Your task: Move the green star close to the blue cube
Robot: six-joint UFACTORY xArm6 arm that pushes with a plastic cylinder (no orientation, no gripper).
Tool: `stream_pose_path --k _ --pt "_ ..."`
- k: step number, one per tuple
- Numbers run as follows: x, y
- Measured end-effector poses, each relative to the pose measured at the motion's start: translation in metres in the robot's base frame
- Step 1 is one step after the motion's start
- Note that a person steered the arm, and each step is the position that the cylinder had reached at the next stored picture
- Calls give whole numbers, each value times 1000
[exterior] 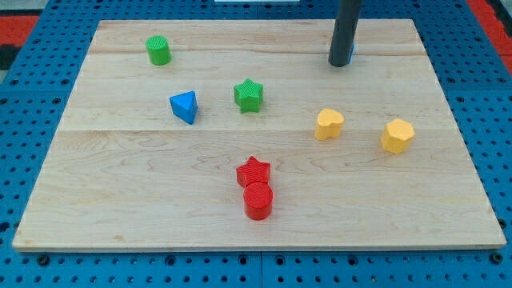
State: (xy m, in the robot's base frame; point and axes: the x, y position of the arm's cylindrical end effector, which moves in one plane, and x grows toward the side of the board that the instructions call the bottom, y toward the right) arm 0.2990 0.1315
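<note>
While my tip [339,64] stands at the table's [160,208] top, hiding most of the blue cube [350,54], the green star [249,95] sits untouched, well apart. No jaws fitted. Step in hand: approach; next, likely circle to the star's left side and push rightward.

My tip [339,64] stands against the mostly hidden blue cube [350,53], well to the view's right of the green star [249,95].

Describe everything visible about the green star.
The green star is a small, chunky star-shaped block with ribbed sides, plastic by its look. It sits flat on the wooden board, above centre, touching nothing. The blue triangular block lies just to its left in the view. My tip is far off toward the view's upper right.
</note>
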Motion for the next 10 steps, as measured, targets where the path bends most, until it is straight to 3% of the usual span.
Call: stream_pose_path --k 1,2,4,5,6,8,10 --pt "13 0" --pt "74 -10" --pt "156 -121" --pt "169 -179" --pt "146 -206" --pt "91 -201" --pt "85 -152"
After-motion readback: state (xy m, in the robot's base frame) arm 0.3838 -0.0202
